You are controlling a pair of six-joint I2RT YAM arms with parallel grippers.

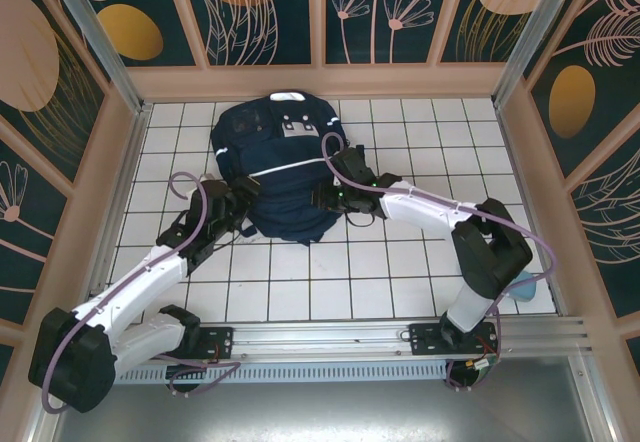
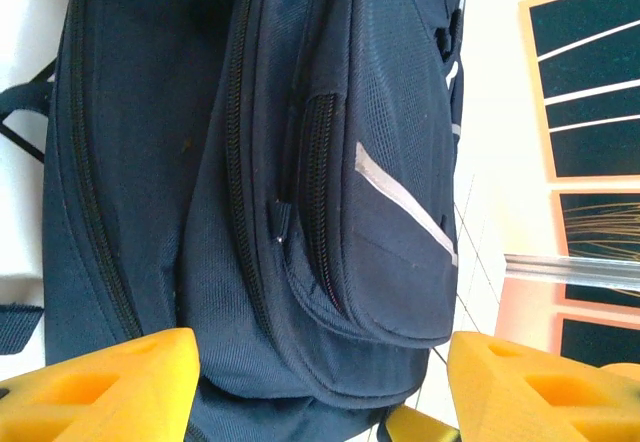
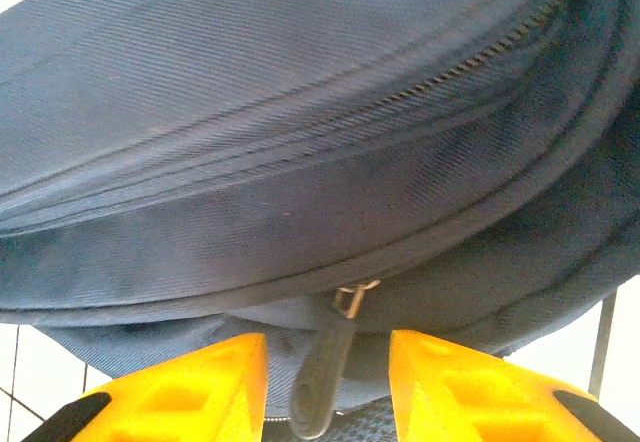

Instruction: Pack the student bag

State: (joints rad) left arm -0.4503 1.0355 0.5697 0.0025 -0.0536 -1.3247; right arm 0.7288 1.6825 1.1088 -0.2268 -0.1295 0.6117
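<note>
Noting left pincer (image 2: 322,352) spread wide, clamped on nothing, yellow fingers (image 2: 110,382) either side of the student bag's (image 2: 300,162) end. Just beyond, seeing a front pocket with black zips and a pale slanted stripe (image 2: 400,197). Noting right pincer (image 3: 328,352) partly parted, gripping nothing, a dark zipper pull (image 3: 320,382) hanging in the gap under a zip line. From above, finding both pincers at the bag's near corners. Placing the bag flat on the white tiled table (image 1: 330,282), toward the far wall.
</note>
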